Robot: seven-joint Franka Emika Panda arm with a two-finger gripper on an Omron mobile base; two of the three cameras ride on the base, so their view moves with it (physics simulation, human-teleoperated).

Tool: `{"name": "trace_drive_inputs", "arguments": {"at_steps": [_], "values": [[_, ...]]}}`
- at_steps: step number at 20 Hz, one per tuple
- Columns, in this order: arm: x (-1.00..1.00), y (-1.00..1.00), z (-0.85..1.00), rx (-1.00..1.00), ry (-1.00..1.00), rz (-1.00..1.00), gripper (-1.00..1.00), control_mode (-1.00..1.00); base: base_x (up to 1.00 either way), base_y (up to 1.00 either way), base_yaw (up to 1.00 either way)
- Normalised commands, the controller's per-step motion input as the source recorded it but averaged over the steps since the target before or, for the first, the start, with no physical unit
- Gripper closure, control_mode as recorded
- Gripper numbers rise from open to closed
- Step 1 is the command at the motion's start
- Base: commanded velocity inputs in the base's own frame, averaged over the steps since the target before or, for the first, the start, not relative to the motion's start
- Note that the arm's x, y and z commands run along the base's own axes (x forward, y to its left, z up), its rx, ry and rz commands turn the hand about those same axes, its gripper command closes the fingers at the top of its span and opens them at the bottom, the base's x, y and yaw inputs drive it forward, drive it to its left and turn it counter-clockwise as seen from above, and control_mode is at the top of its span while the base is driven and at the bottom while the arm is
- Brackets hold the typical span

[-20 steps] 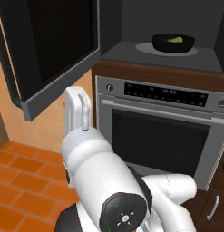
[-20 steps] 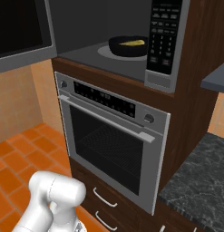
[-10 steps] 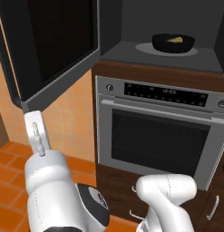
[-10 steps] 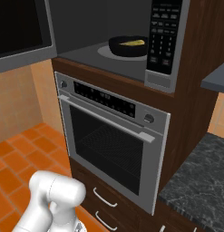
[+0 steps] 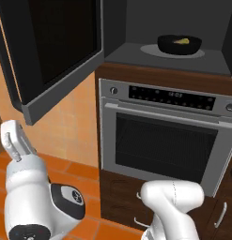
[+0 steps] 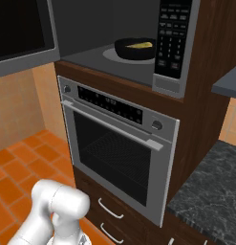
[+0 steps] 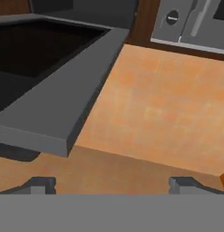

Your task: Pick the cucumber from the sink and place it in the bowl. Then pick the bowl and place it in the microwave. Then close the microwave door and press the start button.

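Already the bowl [image 5: 179, 45] with the cucumber [image 5: 182, 41] sits inside the microwave [image 6: 138, 62]; the tool [image 7: 112, 185], jaws wide and empty, hangs below the door [image 5: 61, 51]; pushing near the hinge could slip off.

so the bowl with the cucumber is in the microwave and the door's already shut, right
Not quite. The bowl with the cucumber does sit in the microwave, but the microwave door stands open, swung out to the left, as the left base view shows.
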Motion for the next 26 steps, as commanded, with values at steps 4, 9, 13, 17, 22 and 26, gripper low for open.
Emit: {"name": "trace_drive_inputs", "arguments": {"at_steps": [4,9,13,17,22,26], "values": [[0.61,0.64,-0.27,0.00,-0.02,-0.07,-1.00,-1.00,0.00,0.00,0.00],[0.58,0.16,0.00,0.00,0.00,-0.14,-1.00,-1.00,0.00,0.00,0.00],[0.57,0.14,0.00,0.00,0.00,-0.18,-1.00,-1.00,0.00,0.00,0.00],[0.11,-0.02,0.05,0.01,-0.08,-0.07,-1.00,-1.00,0.00,0.00,0.00],[-0.02,-0.30,0.27,0.07,-0.20,0.00,-1.00,-1.00,0.00,0.00,0.00],[0.00,-0.46,0.27,0.11,-0.21,0.00,-1.00,-1.00,0.00,0.00,0.00]]}}
